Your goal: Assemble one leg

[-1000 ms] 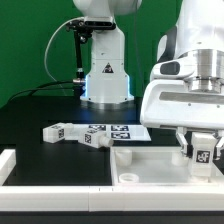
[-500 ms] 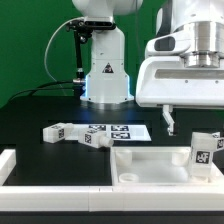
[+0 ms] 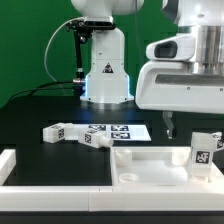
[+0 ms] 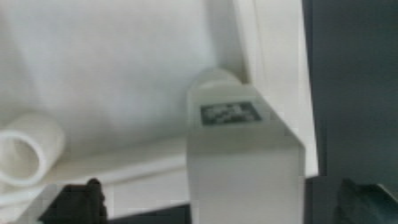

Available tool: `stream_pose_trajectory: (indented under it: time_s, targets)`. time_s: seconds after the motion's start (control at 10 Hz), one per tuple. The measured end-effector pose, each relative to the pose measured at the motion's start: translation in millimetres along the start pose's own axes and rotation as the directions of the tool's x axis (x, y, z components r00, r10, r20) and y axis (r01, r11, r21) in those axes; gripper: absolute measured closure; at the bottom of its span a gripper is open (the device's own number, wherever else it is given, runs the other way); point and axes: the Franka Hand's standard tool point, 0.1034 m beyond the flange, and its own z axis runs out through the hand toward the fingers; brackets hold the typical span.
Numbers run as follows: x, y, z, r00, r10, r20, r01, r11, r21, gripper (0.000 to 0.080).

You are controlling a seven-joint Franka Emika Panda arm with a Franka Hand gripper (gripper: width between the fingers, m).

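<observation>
Four legs show in the ext. view, all small white oblong blocks w/ b&w square tags. One leg point(image 3: 205, 152) stands upright at the right edge of the panel point(image 3: 150, 160), on the ext. view's right and the near side of the table point(image 3: 30, 115). A tag sits on the face toward the camera.

Two more legs lie flat on the black table, beyond the panel and toward the ext. view's left. One point(image 3: 57, 132) is furthest left; the other point(image 3: 97, 139) is just beside the marker board point(image 3: 128, 131).

One gripper point(image 4: 222, 203) hangs above the upright leg, jaws spread wide. The wrist view has two dark fingertips point(image 4: 80, 200), one on either side of the block, both apart from it. Only one finger point(image 3: 170, 125) is visible in the ext. view, on the leg's left & apart from it.

The wrist view also shows a tag on the leg point(image 4: 240, 140) and one round boss point(image 4: 22, 150) on the panel floor. Count: one panel, one marker board, one arm base point(image 3: 105, 70) at far ctr.
</observation>
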Motion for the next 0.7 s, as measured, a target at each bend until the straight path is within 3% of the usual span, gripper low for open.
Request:
stream_pose_trajectory:
  time_s: [0.1,0.2,0.3,0.5,0.6,0.7]
  targets:
    - [6.0,-1.1,4.3,0.998,0.015,0.058,-0.014,1.000,-0.018,0.0150]
    - [15.3,-5.8,5.4,1.000,0.021,-0.004,-0.021,1.000,-0.022,0.0150]
    - [13.8,-5.8,6.5,0.999,0.037,-0.008,-0.037,0.999,-0.023,0.0150]
    - [15.1,-3.0,6.6,0.997,0.083,-0.011,-0.083,0.996,-0.028,0.0388]
    - [15.1,-2.8,6.7,0.987,0.161,-0.013,-0.161,0.987,-0.028,0.0388]
    - [15.2,-2.5,6.8,0.975,0.220,-0.015,-0.220,0.975,-0.027,0.0517]
